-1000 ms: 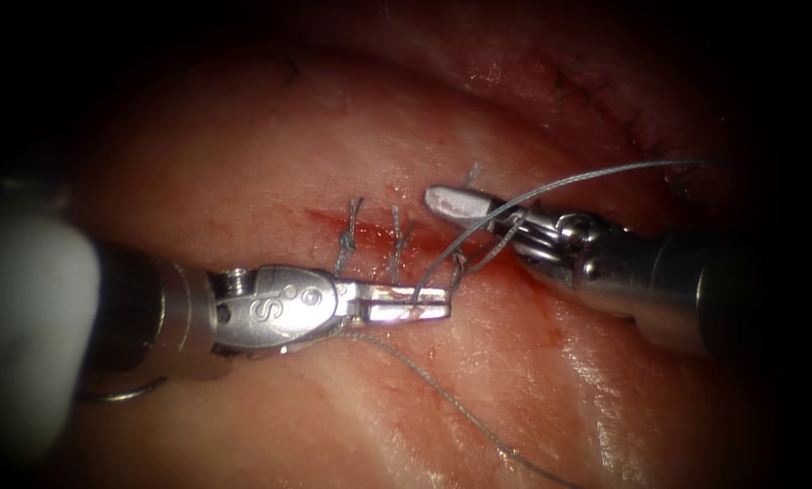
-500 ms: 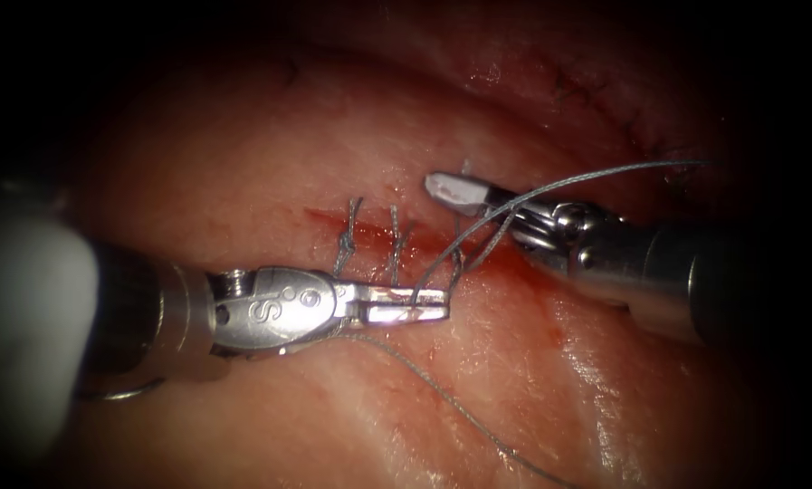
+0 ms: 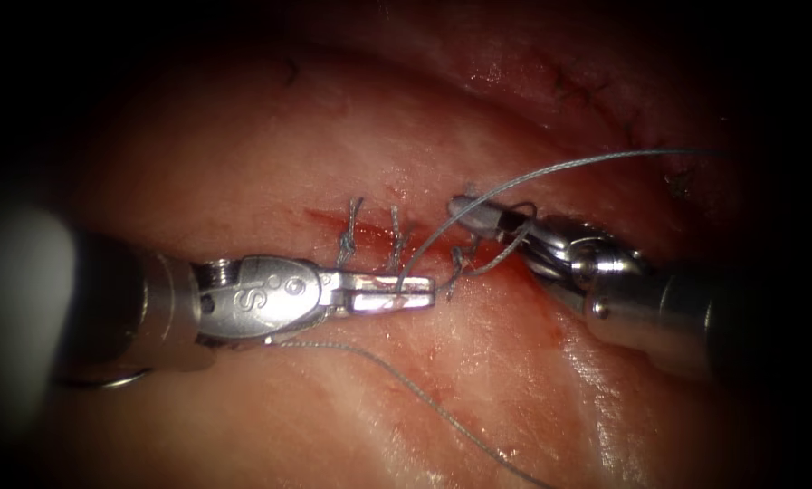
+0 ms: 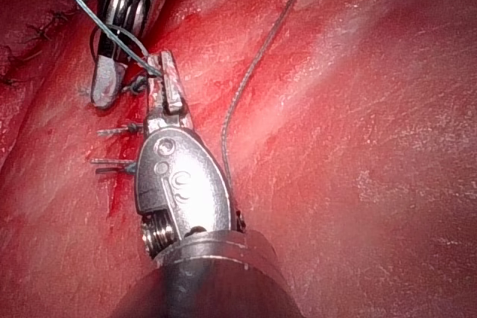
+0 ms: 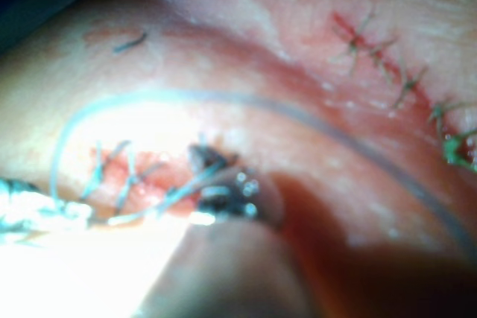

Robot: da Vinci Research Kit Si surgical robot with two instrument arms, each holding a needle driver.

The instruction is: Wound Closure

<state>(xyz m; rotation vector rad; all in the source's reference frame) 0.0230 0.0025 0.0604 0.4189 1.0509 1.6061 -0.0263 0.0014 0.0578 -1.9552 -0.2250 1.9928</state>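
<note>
The cut in the tissue (image 3: pixel 514 380) has two tied stitches (image 3: pixel 369 237) across it and a newer knot (image 3: pixel 460 263) just to their right. My left tool (image 3: pixel 415 292) lies low on the cut, jaws shut on the long thread (image 3: pixel 550 172), which arcs up and off to the right. My right tool (image 3: pixel 464 210) comes in from the right, jaws shut on the short thread end above the knot, with thread looped round them. In the left wrist view the left tool (image 4: pixel 165 83) pinches the thread beside the right tool (image 4: pixel 108 87). A thin curved piece of metal (image 3: pixel 107 382), apparently the needle, lies free under the left shaft.
A slack strand (image 3: pixel 442 412) trails from under the left tool to the lower right. Red fluid (image 3: pixel 324 217) stains the cut's left end. An older sutured line (image 5: pixel 387 57) runs along the far ridge of tissue. The left shaft (image 3: pixel 80 299) covers the near left.
My right tool's jaws have stayed shut on the short thread end and drawn back slightly right. The left tool has slid a little left, still holding the thread.
</note>
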